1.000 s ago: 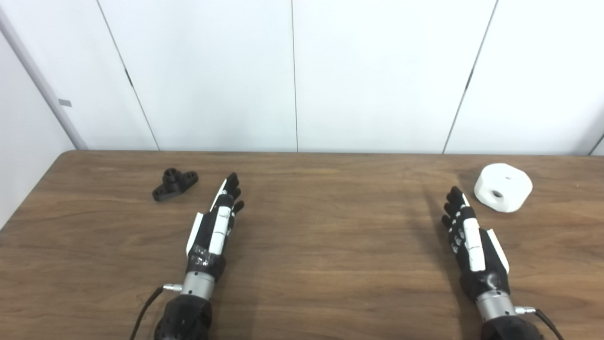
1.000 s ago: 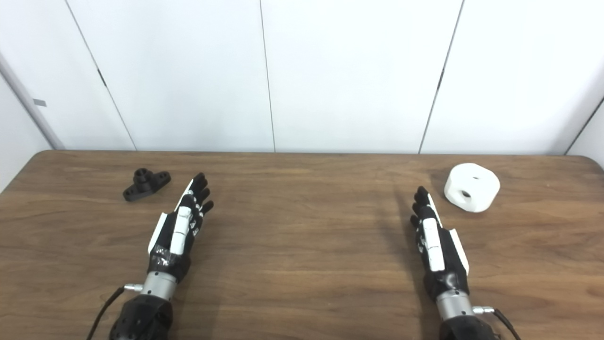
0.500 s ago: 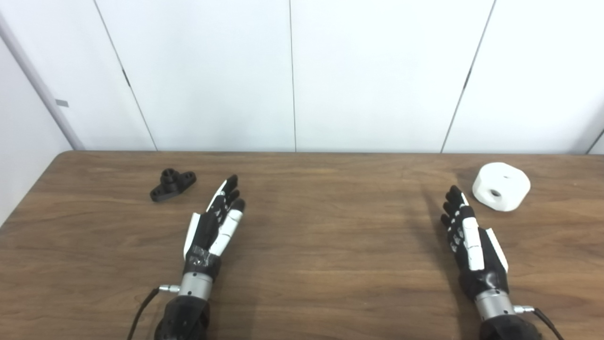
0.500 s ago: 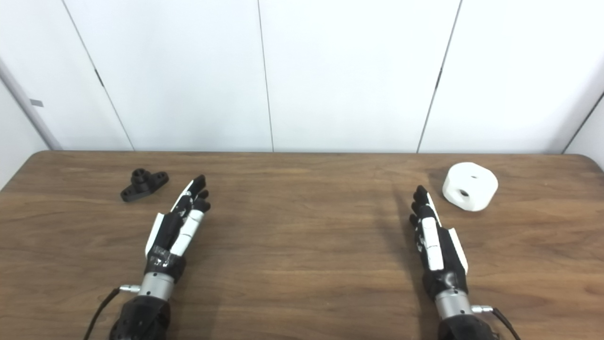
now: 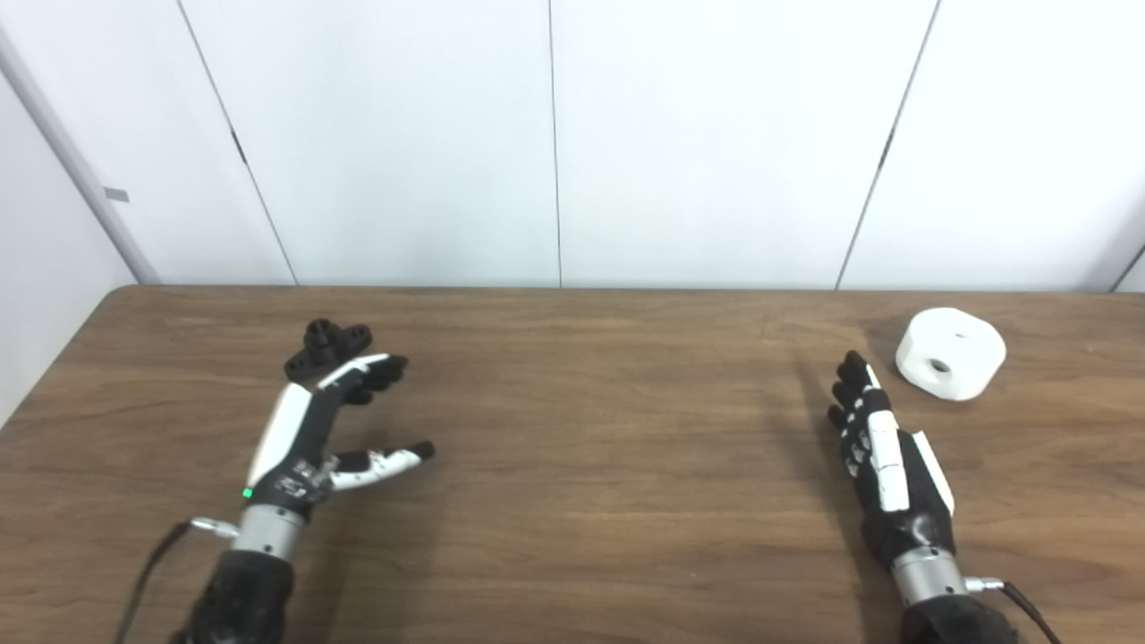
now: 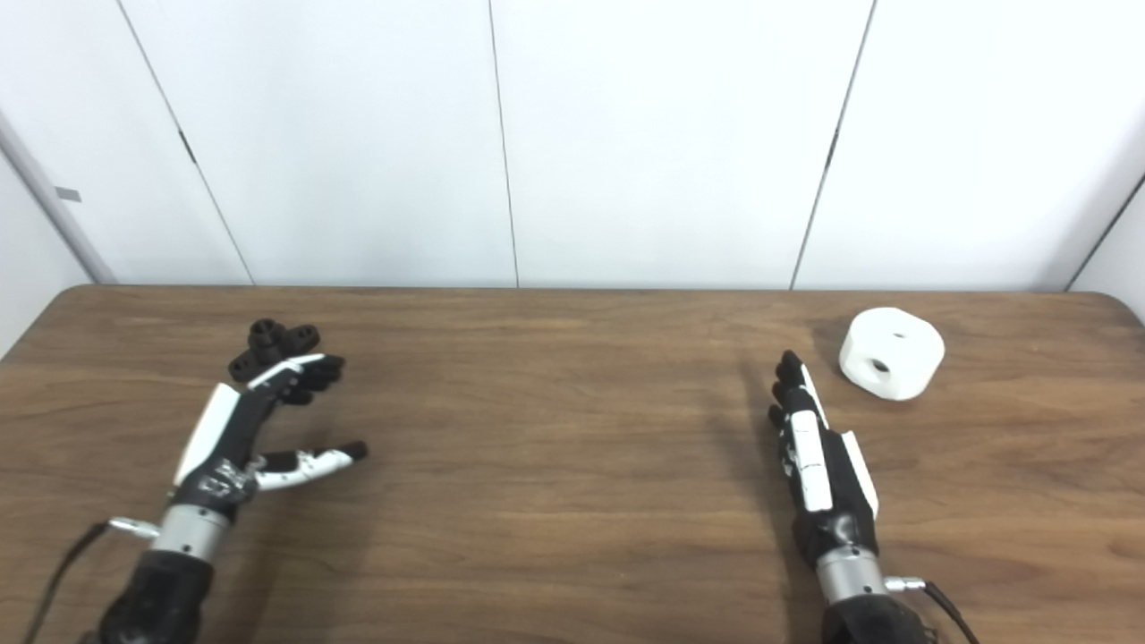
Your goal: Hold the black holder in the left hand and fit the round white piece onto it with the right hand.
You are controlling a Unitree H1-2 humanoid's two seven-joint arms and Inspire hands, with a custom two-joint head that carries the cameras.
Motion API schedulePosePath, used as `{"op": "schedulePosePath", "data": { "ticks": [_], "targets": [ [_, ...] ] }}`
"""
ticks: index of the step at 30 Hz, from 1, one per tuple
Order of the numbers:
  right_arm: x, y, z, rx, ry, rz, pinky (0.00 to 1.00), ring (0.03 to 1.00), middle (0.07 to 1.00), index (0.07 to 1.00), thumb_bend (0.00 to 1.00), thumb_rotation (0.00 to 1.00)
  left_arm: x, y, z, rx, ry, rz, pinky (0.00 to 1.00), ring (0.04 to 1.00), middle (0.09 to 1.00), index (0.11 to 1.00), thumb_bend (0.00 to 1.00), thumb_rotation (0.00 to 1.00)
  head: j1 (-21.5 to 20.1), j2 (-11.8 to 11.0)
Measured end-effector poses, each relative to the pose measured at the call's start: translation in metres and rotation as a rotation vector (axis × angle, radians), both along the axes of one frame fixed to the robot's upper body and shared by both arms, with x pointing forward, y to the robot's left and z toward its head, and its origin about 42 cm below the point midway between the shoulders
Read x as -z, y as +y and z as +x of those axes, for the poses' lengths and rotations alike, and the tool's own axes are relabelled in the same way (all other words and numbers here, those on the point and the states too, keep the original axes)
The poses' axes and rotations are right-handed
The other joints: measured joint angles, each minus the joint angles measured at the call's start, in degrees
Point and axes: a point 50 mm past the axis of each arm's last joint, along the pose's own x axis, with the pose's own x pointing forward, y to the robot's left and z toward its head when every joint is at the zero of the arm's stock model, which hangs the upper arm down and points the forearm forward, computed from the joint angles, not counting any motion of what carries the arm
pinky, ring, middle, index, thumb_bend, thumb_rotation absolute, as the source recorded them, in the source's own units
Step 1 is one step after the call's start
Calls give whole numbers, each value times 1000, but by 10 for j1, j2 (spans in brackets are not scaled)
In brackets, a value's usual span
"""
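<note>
The black holder [image 5: 326,343] lies on the wooden table [image 5: 581,429] at the far left, a flat bar with a short upright post. My left hand [image 5: 333,420] is open, thumb spread wide to the right, its fingers just in front of the holder and partly covering its near edge; I cannot tell if they touch. The round white piece [image 5: 950,352], a thick disc with a side hole, lies at the far right. My right hand [image 5: 875,436] is open with fingers straight, empty, a short way left of and nearer than the white piece.
White wall panels [image 5: 555,134] stand right behind the table's far edge. The table's left edge runs well to the left of the left arm [image 5: 241,581]. Cables trail from both wrists at the bottom of the view.
My left hand has swung left toward the black holder, turned on its side and spread its thumb out. My right hand has barely shifted. The view itself moved slightly.
</note>
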Motion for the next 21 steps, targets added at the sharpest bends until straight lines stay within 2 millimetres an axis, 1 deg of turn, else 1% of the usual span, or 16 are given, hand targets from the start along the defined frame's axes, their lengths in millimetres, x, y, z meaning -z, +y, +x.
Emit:
{"op": "schedulePosePath", "data": {
  "ticks": [2,3,6,9,12,15,19,21],
  "targets": [
    [0,1,0,5,2,0,1000,1000,1000,1000,436,1000,-6,8,0,-11,-5,16,767,783,777,776,746,115,3,-1],
    [0,1,0,7,2,0,1000,1000,1000,1000,434,1000,-11,13,0,-14,-14,30,765,781,777,777,745,125,12,-2],
    [0,2,0,7,3,-5,1000,1000,1000,1000,412,1000,-23,27,0,-32,-33,61,781,800,792,778,764,151,22,-4],
    [1,2,0,6,2,-7,1000,1000,1000,1000,414,1000,-29,41,-1,-73,-69,74,732,789,806,776,781,145,26,-6],
    [1,2,1,5,3,-5,1000,1000,1000,1000,435,1000,-27,51,-1,-120,-124,75,735,804,829,799,787,140,26,-7],
    [1,2,2,3,5,-6,1000,1000,1000,998,444,1000,-22,60,2,-158,-157,108,783,856,879,856,799,144,28,-10],
    [1,2,3,2,5,-8,1000,1000,1000,998,439,1000,-19,76,7,-204,-170,169,831,885,897,891,806,160,33,-11],
    [1,2,4,1,5,-9,1000,1000,1000,999,444,1000,-20,84,11,-228,-170,204,838,898,912,903,803,174,34,-12]
  ]
}}
